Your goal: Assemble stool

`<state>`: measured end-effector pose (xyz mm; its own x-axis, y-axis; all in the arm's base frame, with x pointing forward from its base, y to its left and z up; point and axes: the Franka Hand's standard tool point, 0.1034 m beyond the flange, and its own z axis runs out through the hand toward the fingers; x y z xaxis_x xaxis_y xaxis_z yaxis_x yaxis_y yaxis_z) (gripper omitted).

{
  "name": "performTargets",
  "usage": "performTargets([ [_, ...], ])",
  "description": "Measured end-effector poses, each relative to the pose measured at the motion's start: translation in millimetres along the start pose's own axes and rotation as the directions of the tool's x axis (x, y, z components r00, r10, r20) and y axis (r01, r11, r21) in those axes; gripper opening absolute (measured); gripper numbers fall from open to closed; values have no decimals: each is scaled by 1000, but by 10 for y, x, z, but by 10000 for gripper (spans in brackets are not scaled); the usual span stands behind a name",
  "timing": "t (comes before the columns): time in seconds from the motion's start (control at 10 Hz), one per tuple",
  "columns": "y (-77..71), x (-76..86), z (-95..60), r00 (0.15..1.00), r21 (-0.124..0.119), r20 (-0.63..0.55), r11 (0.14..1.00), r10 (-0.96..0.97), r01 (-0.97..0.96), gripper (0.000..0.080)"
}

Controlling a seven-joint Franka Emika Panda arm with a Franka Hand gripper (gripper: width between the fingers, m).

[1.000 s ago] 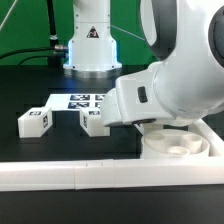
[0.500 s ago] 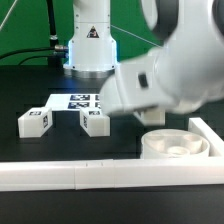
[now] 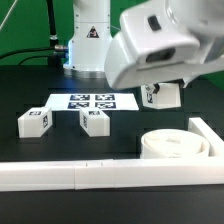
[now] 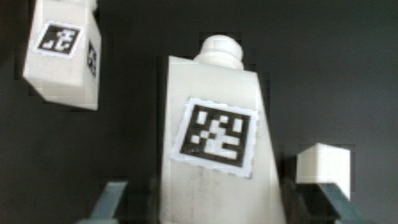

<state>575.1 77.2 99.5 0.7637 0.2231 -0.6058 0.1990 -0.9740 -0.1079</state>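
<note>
My gripper (image 3: 162, 90) is shut on a white stool leg (image 3: 163, 96) and holds it in the air behind the round white seat (image 3: 178, 146), clear of it. In the wrist view the held leg (image 4: 217, 130) stands between my fingers (image 4: 114, 200), tag facing the camera and round peg pointing away from the gripper (image 4: 221, 206). Two more tagged legs (image 3: 35, 121) (image 3: 94, 120) lie on the black table at the exterior view's left. One of them shows in the wrist view (image 4: 66, 55), and the end of the white border rail shows beside the held leg.
The marker board (image 3: 90, 100) lies flat behind the two loose legs. A long white border rail (image 3: 70, 176) runs along the front and turns up beside the seat at the exterior view's right (image 3: 208, 132). The arm's base (image 3: 90, 40) stands at the back.
The arm has risen and swung away from low over the seat. The seat is now uncovered and the held leg hangs above and behind it. The two loose legs have not moved.
</note>
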Motion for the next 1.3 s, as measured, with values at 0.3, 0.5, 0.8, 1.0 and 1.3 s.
performTargets([
  [0.3, -14, -32, -672, 967, -91, -216, 989, -133, 115, 320],
  [0.5, 38, 37, -945, 925, -120, -345, 984, -162, 128, 320],
  [0.8, 91, 124, -1001, 820, -145, -550, 985, -160, 96, 320],
  [1.0, 93, 254, -963, 724, -145, -673, 987, -149, 69, 320],
  [1.3, 122, 389, -857, 538, -181, -826, 983, -168, 30, 320],
])
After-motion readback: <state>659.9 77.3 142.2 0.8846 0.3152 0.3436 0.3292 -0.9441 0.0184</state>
